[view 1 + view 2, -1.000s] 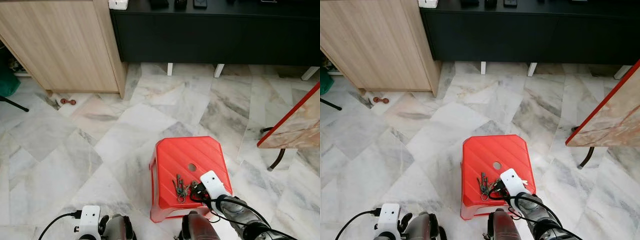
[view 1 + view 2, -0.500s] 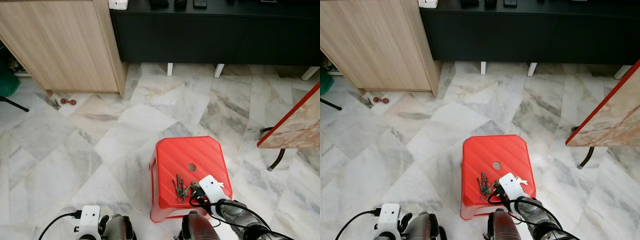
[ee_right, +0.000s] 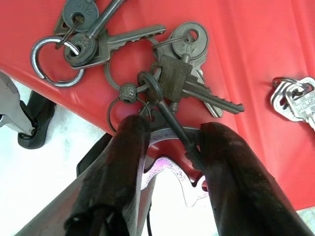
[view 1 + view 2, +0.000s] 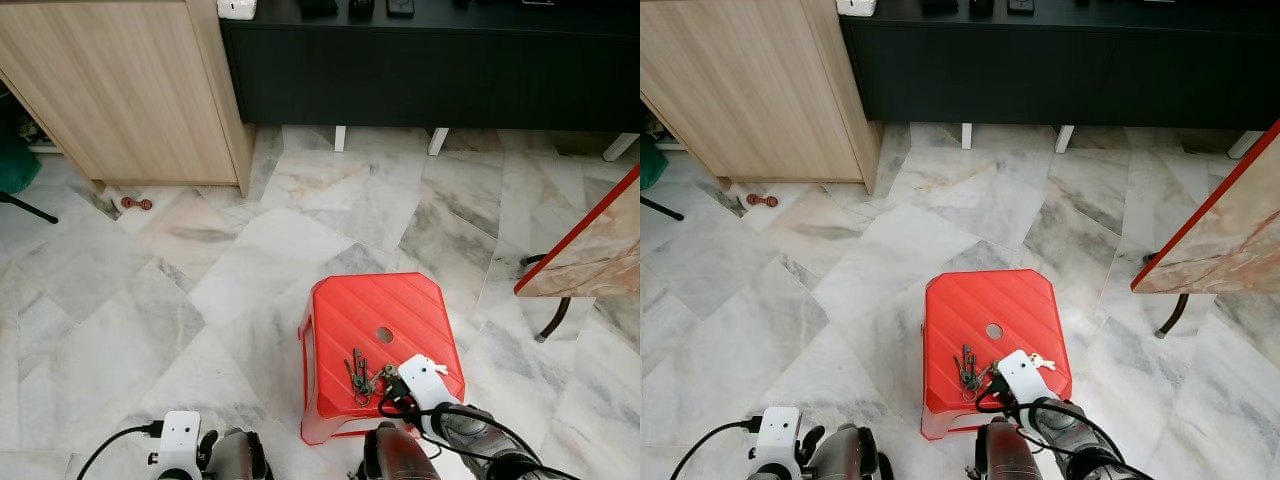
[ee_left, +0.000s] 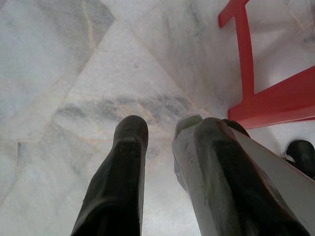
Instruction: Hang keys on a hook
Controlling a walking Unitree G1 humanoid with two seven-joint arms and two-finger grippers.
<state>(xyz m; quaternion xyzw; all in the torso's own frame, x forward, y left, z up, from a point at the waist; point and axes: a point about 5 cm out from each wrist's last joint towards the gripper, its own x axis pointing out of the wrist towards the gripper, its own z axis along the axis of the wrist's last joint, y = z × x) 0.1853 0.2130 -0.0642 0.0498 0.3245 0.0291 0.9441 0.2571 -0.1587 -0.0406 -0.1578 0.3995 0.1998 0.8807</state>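
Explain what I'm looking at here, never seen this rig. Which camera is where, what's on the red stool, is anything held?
It is a walking humanoid robot with two arms, each ending in a two-fingered black claw. The two wide pictures come from a stereo camera on its head, looking down at a marble floor and a red plastic stool. The other two come from cameras on the wrists, looking along each claw's fingers.

On the stool lies a bunch of dark keys on linked rings, and a smaller set of silver keys a little apart. The right claw is at the stool's near edge, its fingers spread on either side of the dark bunch, not closed on it. The left claw hangs idle and open over the floor beside the stool. Nothing is held.
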